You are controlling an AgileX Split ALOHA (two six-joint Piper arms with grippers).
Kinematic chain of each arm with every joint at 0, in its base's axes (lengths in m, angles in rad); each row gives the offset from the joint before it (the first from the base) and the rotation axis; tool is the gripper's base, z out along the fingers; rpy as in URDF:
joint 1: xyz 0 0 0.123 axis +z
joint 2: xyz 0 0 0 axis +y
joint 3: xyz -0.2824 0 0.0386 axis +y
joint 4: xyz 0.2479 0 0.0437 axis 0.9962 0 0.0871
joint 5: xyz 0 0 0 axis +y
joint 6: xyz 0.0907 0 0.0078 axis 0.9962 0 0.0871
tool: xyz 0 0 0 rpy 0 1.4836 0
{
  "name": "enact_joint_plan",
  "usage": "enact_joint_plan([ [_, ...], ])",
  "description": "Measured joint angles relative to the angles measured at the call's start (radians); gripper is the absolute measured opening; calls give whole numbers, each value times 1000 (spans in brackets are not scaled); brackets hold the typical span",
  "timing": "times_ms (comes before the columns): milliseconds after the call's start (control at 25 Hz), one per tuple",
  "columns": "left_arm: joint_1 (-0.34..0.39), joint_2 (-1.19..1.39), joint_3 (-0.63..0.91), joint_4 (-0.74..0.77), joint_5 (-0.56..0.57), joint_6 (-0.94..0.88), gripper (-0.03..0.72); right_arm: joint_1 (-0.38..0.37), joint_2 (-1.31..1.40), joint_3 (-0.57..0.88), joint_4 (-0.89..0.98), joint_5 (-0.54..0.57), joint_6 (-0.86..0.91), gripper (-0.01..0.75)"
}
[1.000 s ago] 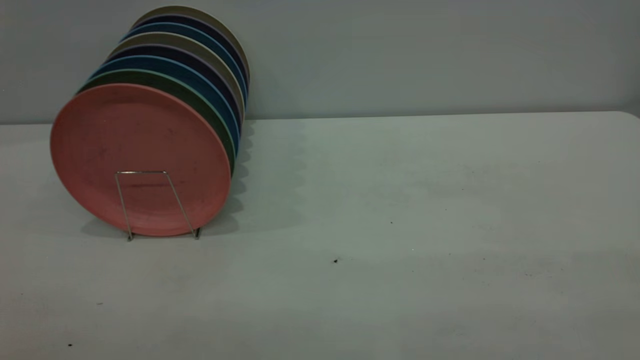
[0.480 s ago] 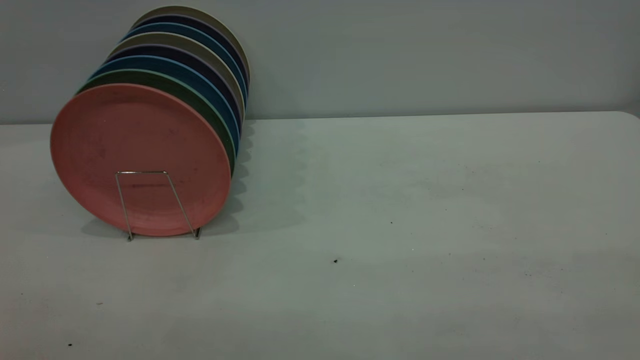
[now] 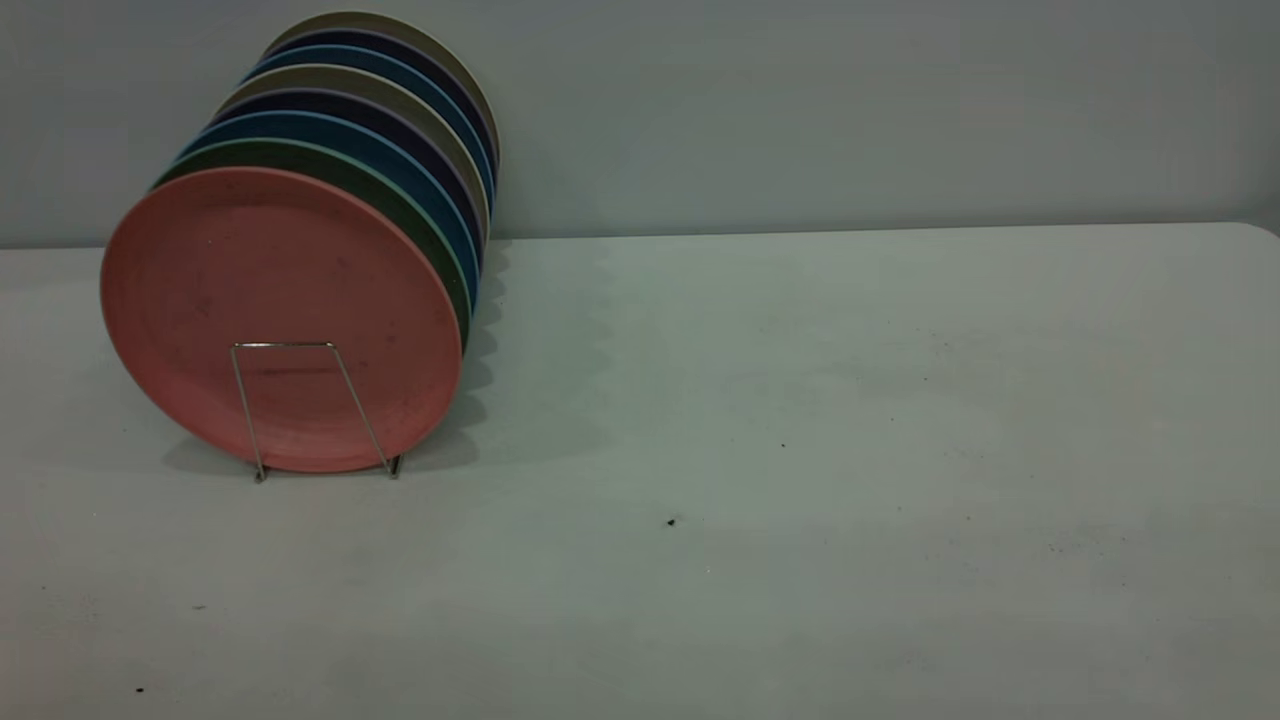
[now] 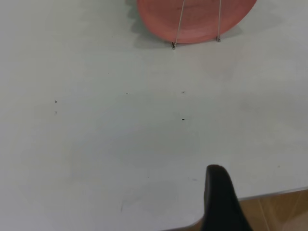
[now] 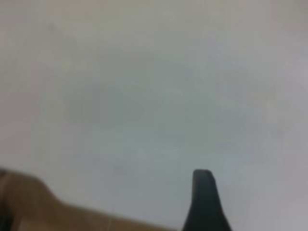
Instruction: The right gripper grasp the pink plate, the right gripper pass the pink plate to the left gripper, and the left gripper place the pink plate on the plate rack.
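Observation:
The pink plate (image 3: 275, 310) stands upright in the front slot of the plate rack (image 3: 300, 400) at the table's left. The rack's front wire loop crosses its lower face. It also shows in the left wrist view (image 4: 197, 19) with the rack's wires (image 4: 179, 24), far across the table from the left gripper (image 4: 219, 202). That gripper hangs over the table's near edge. The right gripper (image 5: 206, 202) is over bare table by an edge, with no plate near it. Neither gripper shows in the exterior view. Neither holds anything that I can see.
Behind the pink plate, a green plate (image 3: 400, 200) and several blue, dark and beige plates (image 3: 440, 110) fill the rack in a row toward the back wall. The grey table (image 3: 800, 450) carries a few dark specks. A wooden floor (image 4: 279, 211) lies past its edge.

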Motion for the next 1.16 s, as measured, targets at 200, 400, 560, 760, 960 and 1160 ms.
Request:
enact_joint_plan([
  [200, 0, 0, 0, 0, 0, -1, 470, 0, -88, 0, 3, 4, 0, 552],
  [400, 0, 0, 0, 0, 0, -3, 470, 0, -88, 0, 4, 4, 0, 552],
  [560, 0, 0, 0, 0, 0, -3, 470, 0, -88, 0, 6, 4, 0, 552],
  [760, 0, 0, 0, 0, 0, -3, 470, 0, -88, 0, 6, 4, 0, 552],
  [960, 0, 0, 0, 0, 0, -4, 470, 0, -88, 0, 6, 4, 0, 552],
  [1160, 0, 0, 0, 0, 0, -4, 470, 0, -88, 0, 6, 4, 0, 552],
])
